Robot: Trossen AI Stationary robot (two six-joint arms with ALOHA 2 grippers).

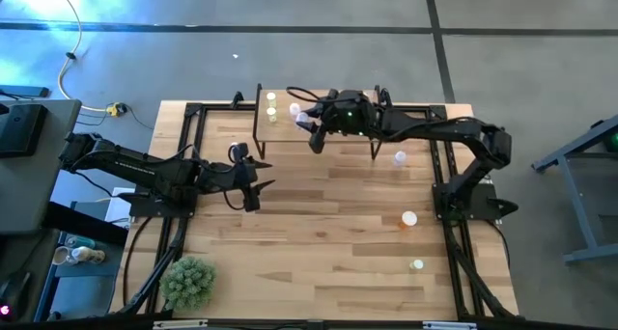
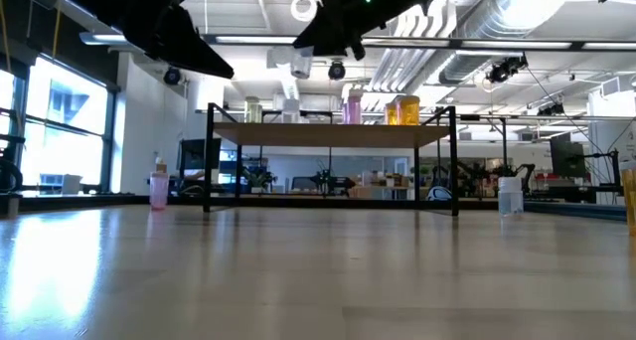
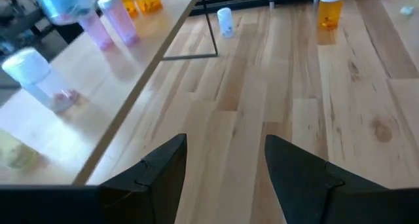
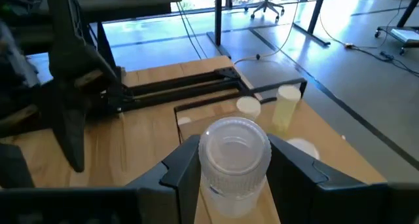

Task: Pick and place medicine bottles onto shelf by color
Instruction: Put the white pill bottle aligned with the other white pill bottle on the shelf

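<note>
Right wrist view: right fingers (image 4: 234,160) clamp clear white-capped bottle (image 4: 234,160) over shelf (image 4: 196,116); left fingers (image 3: 226,162) parted, empty.

A grey concrete floor (image 1: 290,7) fills the top of the high view, crossed by dark seams, with a yellow cable (image 1: 66,74) at the upper left. In the low view, tall windows (image 2: 55,131) glow at the left, and white ducts (image 2: 517,17) run across the ceiling at the upper right. Office chairs (image 4: 265,4) stand at the top of the right wrist view.

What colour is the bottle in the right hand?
Clear to pale, white-capped bottle in the right hand; right wrist view shows it best.
</note>
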